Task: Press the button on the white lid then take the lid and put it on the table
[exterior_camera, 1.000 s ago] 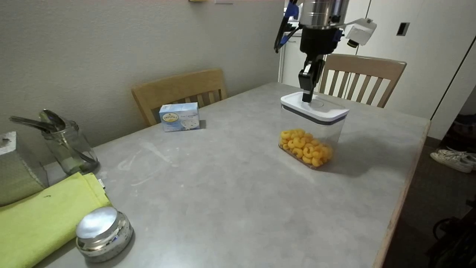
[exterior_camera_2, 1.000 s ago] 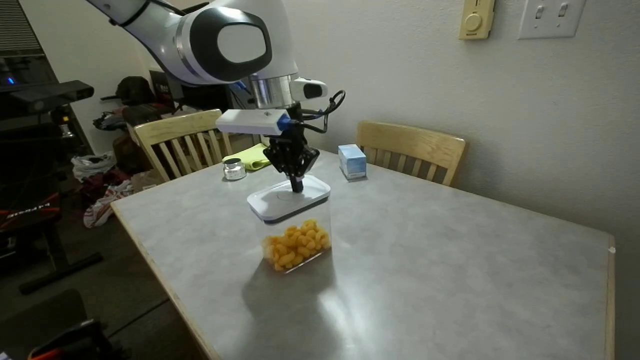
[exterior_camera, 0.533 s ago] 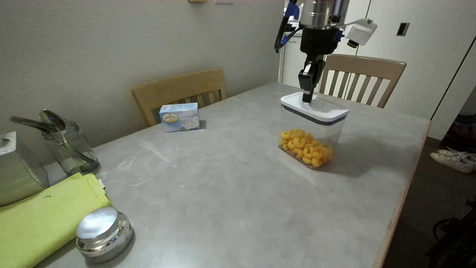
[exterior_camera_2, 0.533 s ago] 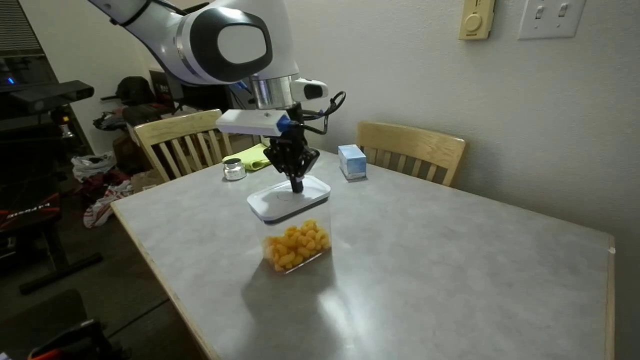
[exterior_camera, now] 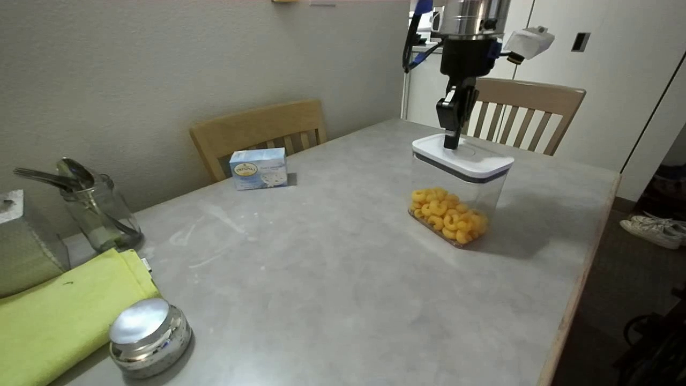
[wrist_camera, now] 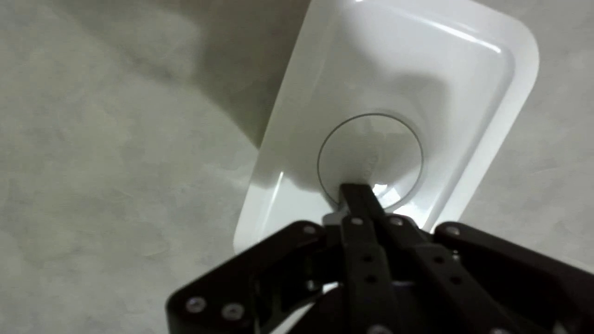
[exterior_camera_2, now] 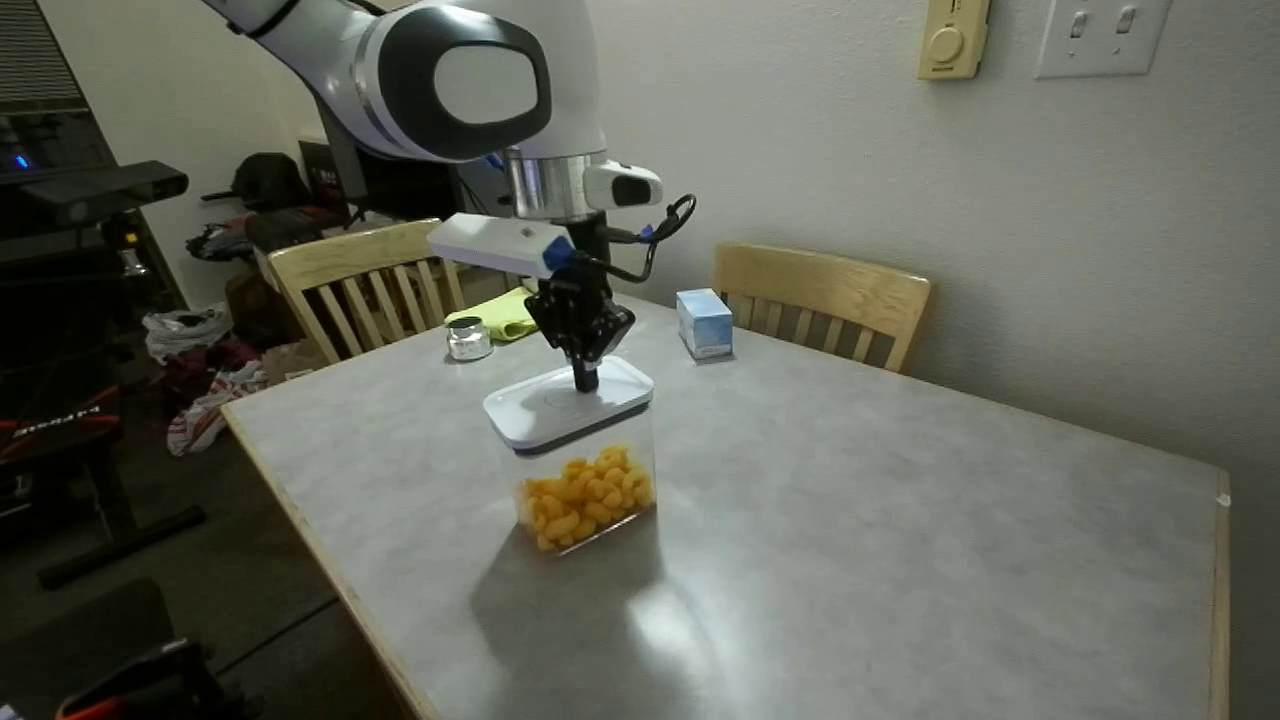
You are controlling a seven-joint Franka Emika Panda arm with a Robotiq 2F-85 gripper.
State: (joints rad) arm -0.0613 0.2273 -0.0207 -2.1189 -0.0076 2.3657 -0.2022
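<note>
The white lid [exterior_camera: 485, 161] sits on a clear container [exterior_camera: 445, 212] of yellow food, upright on the grey table [exterior_camera: 332, 268]; both also show in the other exterior picture, with the lid [exterior_camera_2: 530, 410] nearest its middle. In the wrist view the lid [wrist_camera: 445, 69] fills the upper centre. The button [wrist_camera: 371, 153] shows there as a round white disc, about level with the lid. My gripper [wrist_camera: 356, 188] is shut and empty, fingertips together over the button's near edge. In both exterior views the gripper [exterior_camera: 451, 143] [exterior_camera_2: 586, 383] points down, its tips appearing to touch the lid.
A blue tea box [exterior_camera: 260, 169] stands near the wall side. A silver round jar [exterior_camera: 150, 338], a yellow-green cloth [exterior_camera: 75, 311], a glass jar with cutlery [exterior_camera: 102, 214] and a grey box [exterior_camera: 27, 246] are at the far end. Wooden chairs [exterior_camera_2: 820, 290] stand round the table.
In the last half second the gripper and the container with its lid have shifted a little together, rightward in an exterior view. The gripper stays shut, its tips still at the lid.
</note>
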